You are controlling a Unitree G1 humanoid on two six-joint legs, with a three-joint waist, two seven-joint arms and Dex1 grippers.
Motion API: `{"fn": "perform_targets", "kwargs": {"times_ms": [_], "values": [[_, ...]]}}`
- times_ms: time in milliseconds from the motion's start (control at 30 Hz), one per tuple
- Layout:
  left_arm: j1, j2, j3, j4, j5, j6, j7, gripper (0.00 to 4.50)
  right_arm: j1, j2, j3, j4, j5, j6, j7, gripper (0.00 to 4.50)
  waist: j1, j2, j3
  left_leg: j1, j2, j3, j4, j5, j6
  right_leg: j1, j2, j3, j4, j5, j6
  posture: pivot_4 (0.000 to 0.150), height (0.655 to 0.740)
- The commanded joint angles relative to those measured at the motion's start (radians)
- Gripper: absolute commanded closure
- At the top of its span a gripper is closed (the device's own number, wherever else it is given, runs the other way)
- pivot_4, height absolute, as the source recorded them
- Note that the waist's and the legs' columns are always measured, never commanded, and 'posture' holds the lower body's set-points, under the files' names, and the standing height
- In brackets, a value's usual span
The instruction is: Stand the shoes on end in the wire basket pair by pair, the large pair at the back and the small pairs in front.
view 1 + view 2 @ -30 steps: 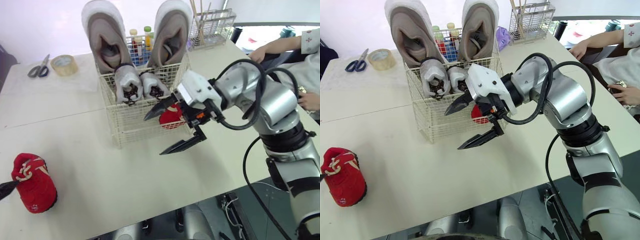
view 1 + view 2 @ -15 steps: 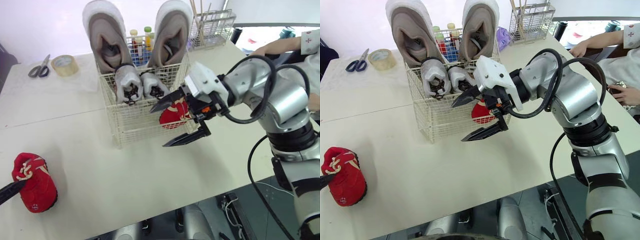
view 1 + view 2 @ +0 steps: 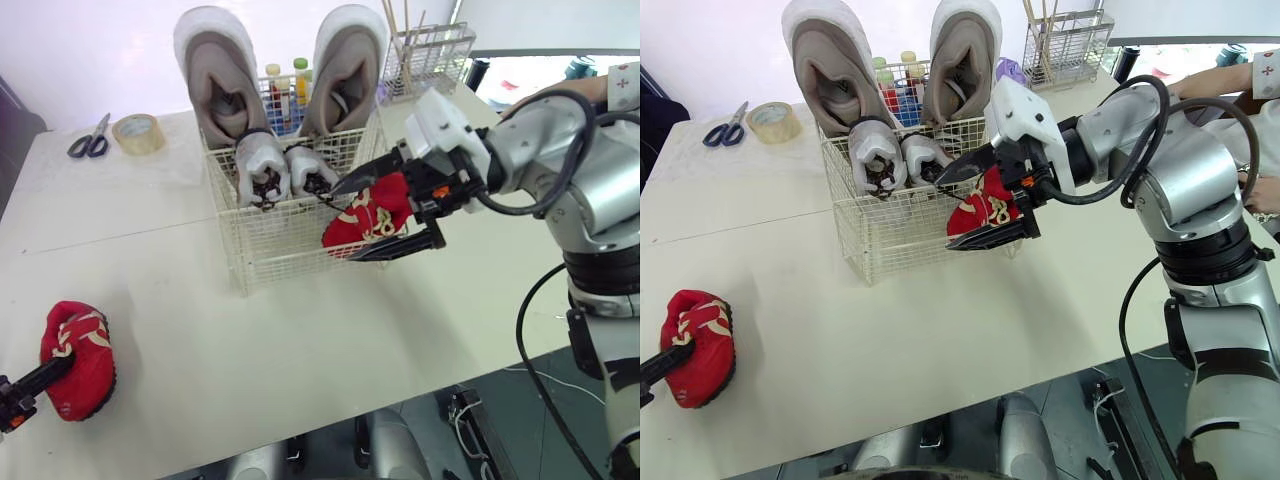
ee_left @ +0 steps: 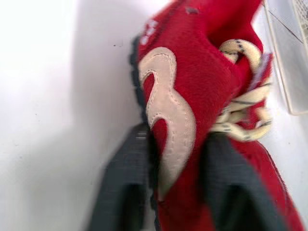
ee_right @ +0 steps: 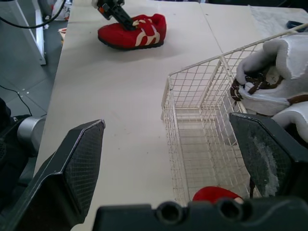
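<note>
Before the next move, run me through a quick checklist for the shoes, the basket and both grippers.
1. Large pair on end at the back of the basket: ok.
2. White pair on end in front of them: ok.
3. Red shoe in the basket at the front right: ok; standing on end: cannot tell.
4. Right gripper open around that shoe: ok; one finger is outside the basket wall, so lift out upward.
5. Left gripper shut on the red shoe on the table: ok.
6. Bare basket floor beside the red shoe for its mate: ok.
</note>
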Motion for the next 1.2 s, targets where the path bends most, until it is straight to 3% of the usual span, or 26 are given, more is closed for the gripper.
{"fn": "perform_targets", "kwargs": {"times_ms": [33, 167, 267, 400, 433, 500, 600, 700, 767, 1000, 1200], "values": [[0.017, -0.020, 0.065, -0.057, -0.014, 0.000, 0.047, 4.40, -0.021, 0.004, -0.040, -0.010, 0.008, 0.001, -0.013, 0.00, -0.001, 0.000, 0.000, 0.000, 0.000, 0.000, 0.000, 0.000, 0.000, 0.000, 0.000, 0.000, 0.000, 0.000, 0.000, 0.150, 0.7400], [0.000, -0.065, 0.218, -0.274, -0.082, -0.044, 0.152, 4.40, -0.020, 0.003, -0.104, 0.040, 0.049, 0.026, -0.026, 0.00, -0.002, -0.005, -0.001, 0.000, 0.000, 0.000, 0.000, 0.000, 0.000, 0.000, 0.000, 0.000, 0.000, 0.000, 0.000, 0.150, 0.7400], [-0.119, -0.076, 0.329, -0.552, -0.204, -0.105, 0.305, 4.40, -0.018, -0.034, -0.170, 0.100, 0.057, 0.051, -0.050, 0.00, 0.009, -0.010, -0.003, -0.001, 0.000, 0.000, 0.001, 0.000, 0.000, 0.001, 0.000, 0.000, 0.000, 0.000, 0.000, 0.150, 0.7400], [-0.367, -0.009, 0.242, -0.759, -0.452, -0.124, 0.580, 4.40, 0.000, -0.072, -0.199, 0.136, 0.029, 0.043, -0.083, 0.00, 0.011, -0.011, -0.004, 0.000, 0.000, 0.003, 0.003, 0.000, 0.000, 0.006, -0.002, 0.000, -0.002, 0.001, -0.002, 0.150, 0.7400], [-0.438, -0.003, 0.185, -0.808, -0.457, -0.148, 0.657, 4.40, 0.004, -0.080, -0.204, 0.141, 0.028, 0.043, -0.086, 0.00, 0.007, -0.010, -0.004, 0.000, 0.000, 0.003, 0.004, 0.000, 0.000, 0.007, -0.002, 0.001, -0.002, 0.002, -0.002, 0.150, 0.7400], [-0.558, -0.055, 0.021, -0.922, -0.421, -0.202, 0.782, 4.40, 0.002, -0.088, -0.219, 0.162, 0.032, 0.042, -0.087, 0.00, 0.004, -0.010, -0.004, 0.000, 0.000, 0.005, 0.005, 0.000, 0.001, 0.012, -0.003, 0.001, -0.003, 0.006, 0.003, 0.150, 0.7400], [-0.604, -0.110, -0.180, -1.014, -0.252, -0.241, 0.858, 4.40, -0.024, -0.092, -0.235, 0.212, 0.039, 0.041, -0.082, 0.00, -0.007, -0.009, -0.004, 0.004, 0.001, 0.011, 0.004, 0.002, -0.003, 0.014, -0.002, 0.001, -0.004, 0.010, 0.011, 0.150, 0.7400], [-0.629, -0.199, -0.357, -1.071, -0.096, -0.317, 0.885, 4.40, -0.034, -0.101, -0.253, 0.242, 0.057, 0.043, -0.057, 0.00, -0.004, -0.009, -0.004, 0.006, 0.004, 0.014, 0.004, 0.004, 0.000, 0.014, 0.001, 0.000, -0.004, 0.010, 0.011, 0.150, 0.7400], [-0.625, -0.242, -0.494, -1.097, 0.083, -0.396, 0.874, 4.40, 0.022, -0.133, -0.257, 0.187, 0.097, 0.096, -0.023, 0.00, 0.003, -0.009, -0.004, 0.006, 0.007, 0.014, 0.005, 0.004, 0.000, 0.015, 0.004, 0.000, -0.004, 0.010, 0.011, 0.150, 0.7400], [-0.588, -0.362, -0.725, -1.071, 0.392, -0.581, 0.832, 4.40, 0.177, -0.175, -0.301, 0.025, 0.222, 0.279, -0.065, 0.00, 0.018, -0.010, -0.004, 0.007, 0.010, 0.015, 0.009, -0.002, 0.005, 0.017, 0.005, 0.000, -0.006, 0.010, 0.004, 0.150, 0.7400], [-0.524, -0.445, -0.848, -0.901, 0.604, -0.823, 0.758, 4.40, 0.261, -0.189, -0.336, -0.012, 0.273, 0.352, -0.123, 0.00, 0.027, -0.009, -0.005, 0.007, 0.013, 0.016, 0.015, -0.003, 0.006, 0.019, 0.006, -0.001, -0.006, 0.012, 0.001, 0.150, 0.7400]]}}
